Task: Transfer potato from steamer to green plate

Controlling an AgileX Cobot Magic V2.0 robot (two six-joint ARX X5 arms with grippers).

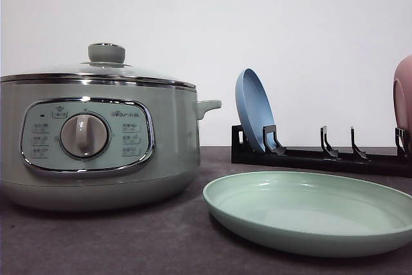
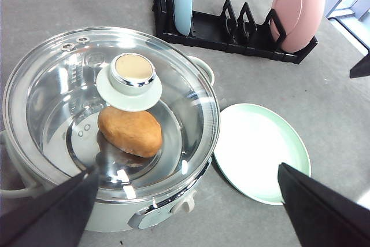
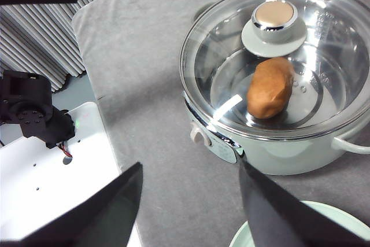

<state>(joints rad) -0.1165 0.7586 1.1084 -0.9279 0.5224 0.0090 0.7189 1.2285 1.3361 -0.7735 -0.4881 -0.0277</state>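
One glass lid (image 1: 96, 69) sits closed on the steamer (image 1: 96, 146) in the front view, the green plate (image 1: 309, 210) empty just beside it on the tabletop (image 1: 129, 243). From the left wrist, released jaws hang above the lid; the potato (image 2: 130, 131), lumpy orange-brown, lies beneath the knob (image 2: 132, 73), long axis roughly across the jaws' gap. From the right wrist, jaws likewise spread; the potato (image 3: 270, 88) sits farther off, making the left arm seem nearer

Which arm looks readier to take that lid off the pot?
Left, probably. The steamer sits on the robot's left, and the left wrist camera looks down at a slant on the lid knob, jaws open. The right arm sees it at a slant too.
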